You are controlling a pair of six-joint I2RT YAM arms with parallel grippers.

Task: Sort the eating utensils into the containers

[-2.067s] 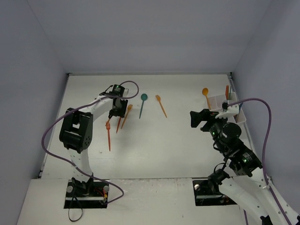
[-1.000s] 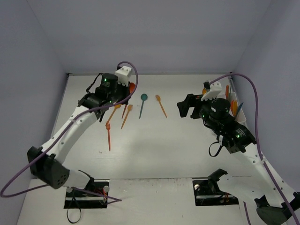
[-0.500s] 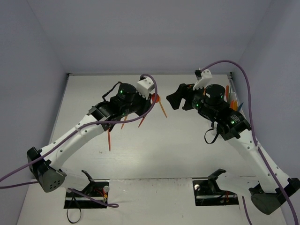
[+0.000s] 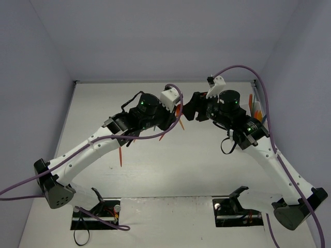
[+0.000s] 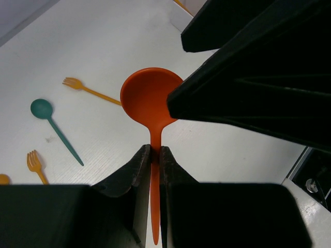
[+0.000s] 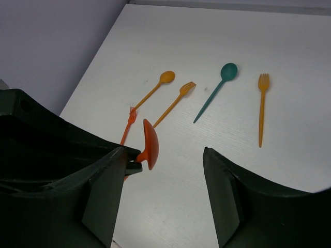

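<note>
Top view: handover step in mid-air over the table (image 4: 155, 170), with the left gripper (image 4: 175, 111) meeting the right gripper (image 4: 190, 109) and an orange spoon (image 4: 179, 109) between them. Left wrist: the left gripper is clenched on the spoon's handle, bowl up. Right wrist: the right gripper's jaws stand apart around the bowl without gripping; next they likely need to pinch it, then the left lets go.

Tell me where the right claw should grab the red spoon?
By the round bowl of the spoon, head-on from its tip. The left claw pinches the handle, so the bowl sticks out, edge-on between the open fingers of the right claw.
</note>
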